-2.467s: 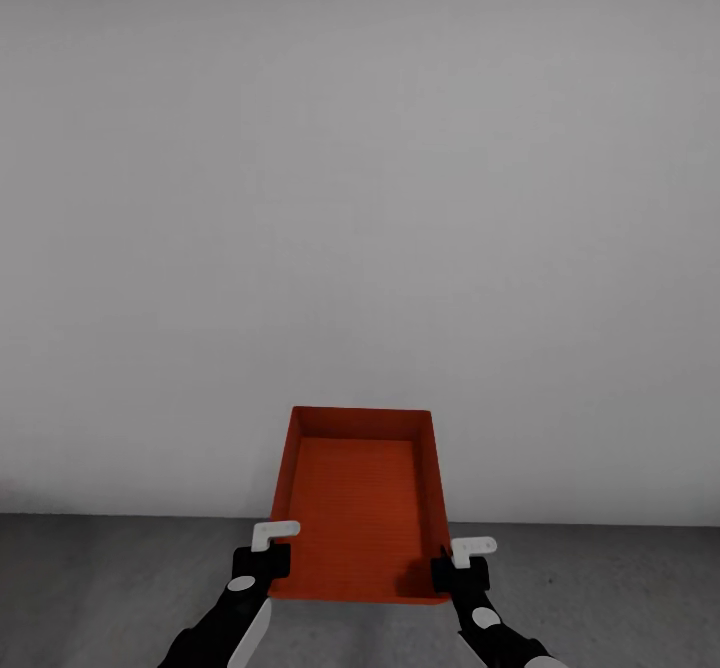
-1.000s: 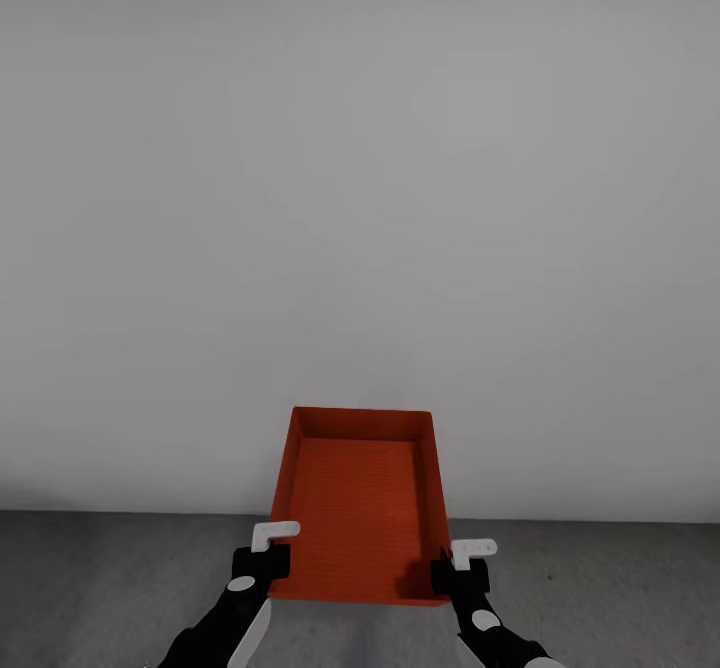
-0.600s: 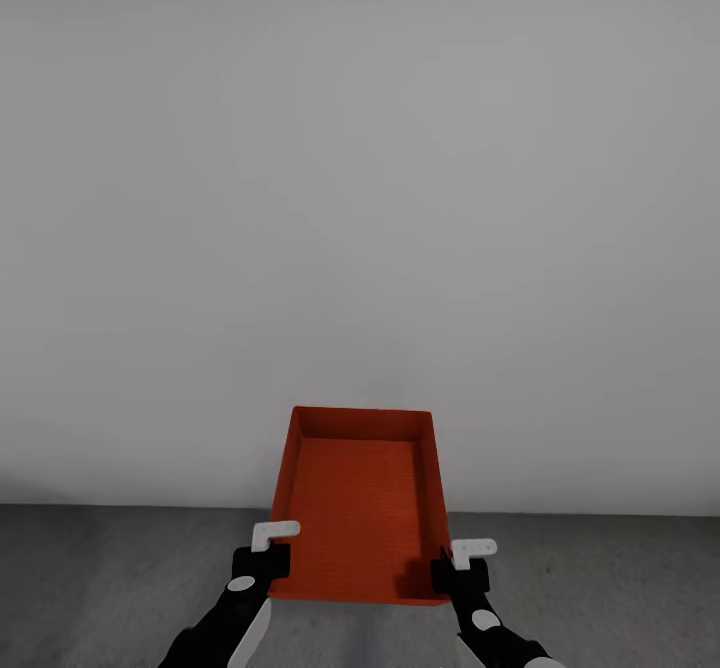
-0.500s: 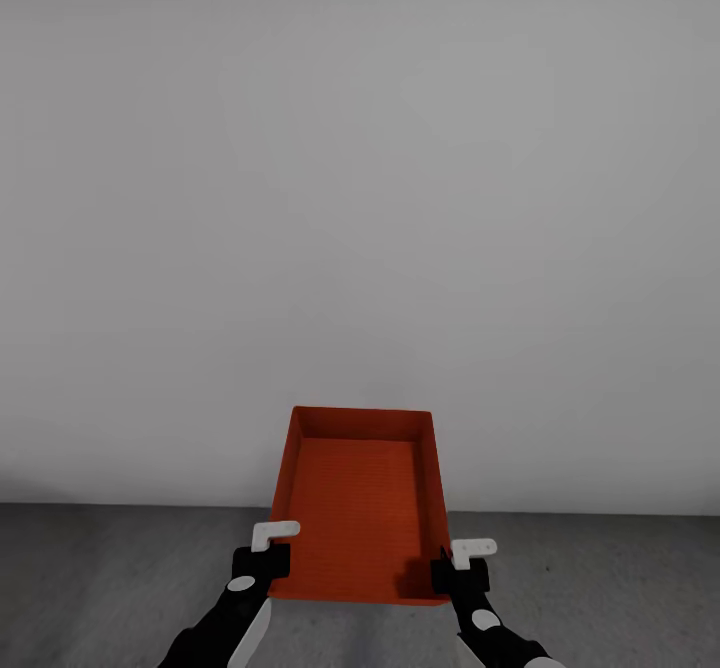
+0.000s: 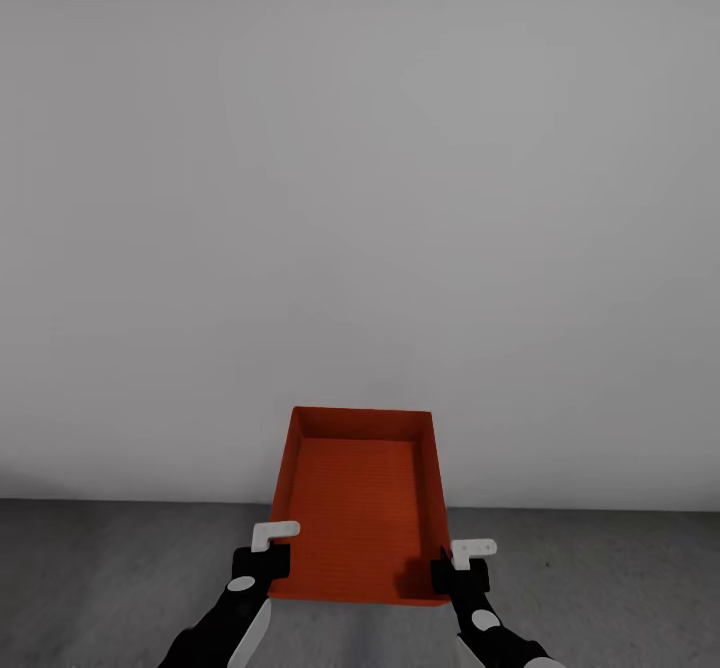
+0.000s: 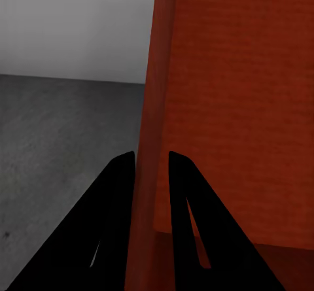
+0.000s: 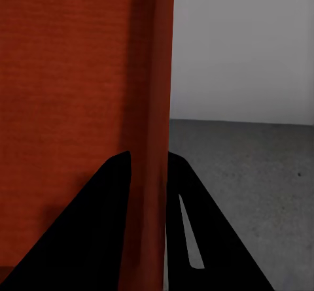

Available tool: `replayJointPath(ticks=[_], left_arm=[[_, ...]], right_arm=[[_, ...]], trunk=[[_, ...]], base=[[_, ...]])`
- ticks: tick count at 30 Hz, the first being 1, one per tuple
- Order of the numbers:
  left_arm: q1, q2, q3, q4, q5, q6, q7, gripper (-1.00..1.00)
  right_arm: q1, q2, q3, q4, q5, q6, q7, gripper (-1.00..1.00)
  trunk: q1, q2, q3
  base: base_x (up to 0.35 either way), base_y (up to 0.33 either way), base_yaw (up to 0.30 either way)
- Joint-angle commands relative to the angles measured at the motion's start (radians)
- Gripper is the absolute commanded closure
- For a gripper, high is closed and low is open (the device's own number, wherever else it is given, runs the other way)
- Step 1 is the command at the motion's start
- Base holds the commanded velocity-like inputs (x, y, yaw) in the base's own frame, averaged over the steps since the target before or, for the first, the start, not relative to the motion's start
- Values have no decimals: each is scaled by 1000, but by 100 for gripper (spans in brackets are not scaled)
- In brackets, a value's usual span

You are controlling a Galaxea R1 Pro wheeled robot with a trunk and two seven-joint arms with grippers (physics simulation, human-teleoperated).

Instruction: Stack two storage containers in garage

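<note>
The left gripper [image 5: 262, 560] pinches the left wall of the red-orange container [image 5: 360, 503], near its close corner. In the left wrist view, the two black fingers [image 6: 118, 206] of this gripper [image 6: 152, 167] sit one on each side of the thin wall of the container [image 6: 242, 95], one inside the bin and one outside. The right gripper [image 5: 456, 570] pinches the right wall the same way, also near the close corner. In the right wrist view, its black fingers [image 7: 108, 206] squeeze the wall between them, and the gripper [image 7: 149, 163] has the container [image 7: 72, 75] wall running straight up from it.

The container is held up in the air between the two arms, in front of the robot, with its open top facing up. Nothing is inside it.

Below it is the dark grey floor [image 5: 110, 578]. Past the far end of the container stands a plain white wall [image 5: 360, 198], which meets the floor in a straight line.
</note>
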Motion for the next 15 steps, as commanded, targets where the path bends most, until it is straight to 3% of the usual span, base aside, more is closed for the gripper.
replayJointPath(ticks=[1, 15], left_arm=[[0, 2, -5, -1, 14, 5, 13, 100], [0, 1, -5, 0, 14, 5, 13, 100]], right_arm=[[-1, 1, -24, -14, 22, -65, -5, 100], [-1, 1, -24, -14, 23, -65, -5, 100]], trunk=[[0, -1, -3], [0, -1, -25]], base=[[0, 0, 0], [0, 0, 0]])
